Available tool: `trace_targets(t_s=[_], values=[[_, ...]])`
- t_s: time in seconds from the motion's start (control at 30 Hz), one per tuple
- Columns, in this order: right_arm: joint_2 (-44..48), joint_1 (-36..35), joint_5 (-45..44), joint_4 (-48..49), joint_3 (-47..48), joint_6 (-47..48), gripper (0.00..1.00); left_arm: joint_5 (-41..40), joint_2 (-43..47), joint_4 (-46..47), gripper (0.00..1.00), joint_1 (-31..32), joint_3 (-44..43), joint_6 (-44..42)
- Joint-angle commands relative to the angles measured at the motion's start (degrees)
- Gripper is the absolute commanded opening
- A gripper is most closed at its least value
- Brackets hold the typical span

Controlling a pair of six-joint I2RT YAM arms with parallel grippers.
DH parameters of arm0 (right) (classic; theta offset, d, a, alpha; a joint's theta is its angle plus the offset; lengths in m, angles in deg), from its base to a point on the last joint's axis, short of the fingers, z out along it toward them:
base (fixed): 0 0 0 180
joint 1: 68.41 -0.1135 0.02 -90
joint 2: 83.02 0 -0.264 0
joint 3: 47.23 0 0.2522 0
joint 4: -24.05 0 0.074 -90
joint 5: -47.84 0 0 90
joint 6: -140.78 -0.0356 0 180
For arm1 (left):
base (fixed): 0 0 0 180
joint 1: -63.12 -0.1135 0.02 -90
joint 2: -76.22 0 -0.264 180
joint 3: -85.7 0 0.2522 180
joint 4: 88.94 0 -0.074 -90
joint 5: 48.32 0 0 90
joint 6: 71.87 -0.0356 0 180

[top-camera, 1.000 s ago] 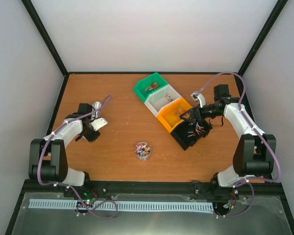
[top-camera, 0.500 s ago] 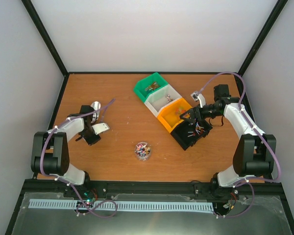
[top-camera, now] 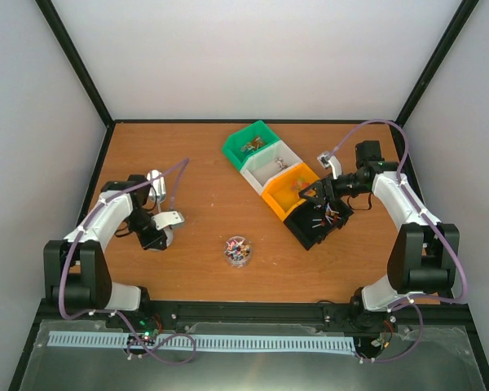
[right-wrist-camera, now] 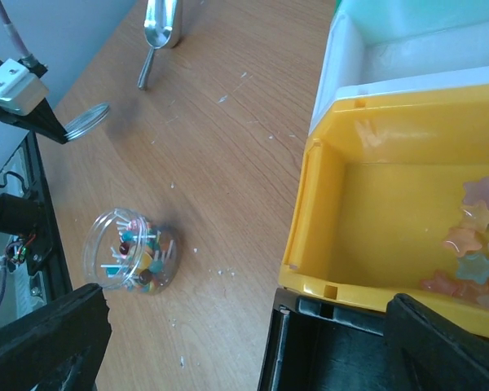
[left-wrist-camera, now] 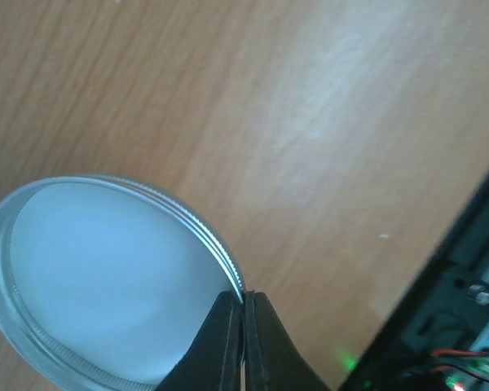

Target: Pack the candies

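Note:
The candies (top-camera: 238,250) are small coloured sweets on sticks inside a clear round jar (right-wrist-camera: 134,252), open at the top, at the table's front middle. More candies (top-camera: 328,215) lie in the black bin (top-camera: 316,224). My left gripper (left-wrist-camera: 243,305) is shut on the rim of a silver lid (left-wrist-camera: 98,277). The right wrist view shows that lid (right-wrist-camera: 85,120) held tilted just above the wood, left of the jar. My right gripper (right-wrist-camera: 244,350) hangs open over the near edges of the black and orange bins, nothing between its fingers.
Green (top-camera: 251,145), white (top-camera: 271,167), orange (top-camera: 292,189) and black bins stand in a diagonal row at the back right. Star-shaped sweets (right-wrist-camera: 477,261) lie in the orange bin. A metal scoop (right-wrist-camera: 157,28) rests at the far left.
My left gripper has shut on the lid's rim and its arm has shifted toward the table's front. The right arm has stayed still.

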Motion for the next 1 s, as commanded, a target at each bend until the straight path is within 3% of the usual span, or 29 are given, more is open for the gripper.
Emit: trace_targets(t_s=[0.0, 0.17, 0.4, 0.57, 0.67, 0.77, 0.97], values=[[0.2, -0.3, 3.3, -0.6, 0.5, 2.3, 0.90, 10.3, 1.7, -12.1, 0.01, 0.1, -4.9, -5.6], [4.1, -2.1, 6.3, 1.8, 0.2, 5.6, 0.89, 18.9, 1.6, -14.7, 0.01, 5.7, -12.0, -4.0], [11.3, -11.3, 0.0, 8.8, -0.3, 10.0, 0.85, 34.0, -1.2, -14.3, 0.01, 17.5, -21.6, 0.4], [12.7, -18.0, -0.7, 10.5, -0.1, 13.8, 0.70, 48.4, -3.3, -17.1, 0.01, 20.8, -26.1, -2.3], [13.7, -22.1, 0.6, 12.2, -0.6, 14.5, 0.66, 54.9, -4.9, -19.9, 0.01, 23.3, -27.4, -5.1], [15.3, -27.1, 0.0, 13.1, -1.2, 16.3, 0.64, 58.4, -6.3, -24.6, 0.01, 25.4, -28.2, -9.7], [17.3, -34.7, -1.8, 9.4, 0.2, 21.8, 0.58, 60.8, -5.0, -24.8, 0.01, 27.1, -26.0, -11.0]])
